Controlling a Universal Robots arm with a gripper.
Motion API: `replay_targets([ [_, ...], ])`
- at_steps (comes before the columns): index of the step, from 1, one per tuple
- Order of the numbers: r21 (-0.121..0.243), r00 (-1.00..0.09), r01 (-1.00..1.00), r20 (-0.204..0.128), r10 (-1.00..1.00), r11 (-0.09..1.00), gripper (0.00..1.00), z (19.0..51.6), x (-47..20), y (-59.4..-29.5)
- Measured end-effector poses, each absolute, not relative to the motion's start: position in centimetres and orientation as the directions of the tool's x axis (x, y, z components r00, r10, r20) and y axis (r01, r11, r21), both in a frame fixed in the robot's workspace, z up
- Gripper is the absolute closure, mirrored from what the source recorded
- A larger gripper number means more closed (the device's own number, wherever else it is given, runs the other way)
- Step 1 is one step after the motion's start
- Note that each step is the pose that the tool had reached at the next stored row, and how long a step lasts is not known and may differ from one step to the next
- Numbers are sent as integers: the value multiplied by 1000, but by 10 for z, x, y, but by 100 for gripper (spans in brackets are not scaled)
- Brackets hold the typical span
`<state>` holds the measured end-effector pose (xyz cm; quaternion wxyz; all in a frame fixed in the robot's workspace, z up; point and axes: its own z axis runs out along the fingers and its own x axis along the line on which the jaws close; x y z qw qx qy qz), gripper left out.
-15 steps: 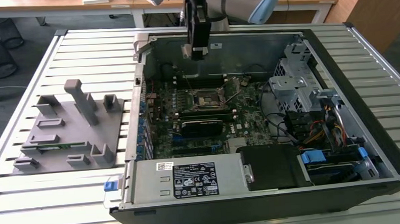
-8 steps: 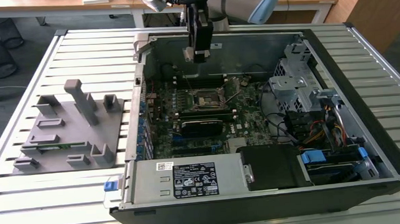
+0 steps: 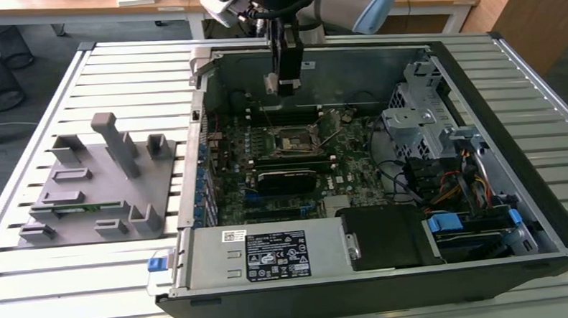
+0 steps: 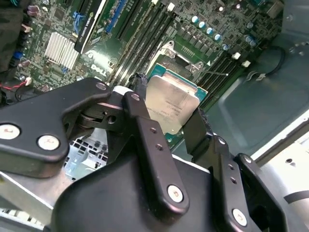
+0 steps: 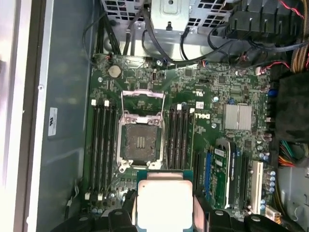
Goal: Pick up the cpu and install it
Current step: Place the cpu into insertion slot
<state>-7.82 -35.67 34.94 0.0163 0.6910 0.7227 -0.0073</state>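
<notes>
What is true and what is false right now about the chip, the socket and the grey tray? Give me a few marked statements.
1. The gripper is shut on the silver square cpu. True.
2. The cpu sits in the black-framed motherboard socket. False: the socket is empty, and the cpu is held above the board, beside the socket.
3. The socket's metal retention frame is swung open. True.
4. The grey plastic parts tray stands inside the black computer case. False: it lies on the slatted metal table, outside the case, on the exterior view's left.
</notes>
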Motion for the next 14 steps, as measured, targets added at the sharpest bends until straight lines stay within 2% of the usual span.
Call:
replay_targets([
  [14, 12, -41, 999, -25, 999, 41, 46, 330, -73, -355],
])
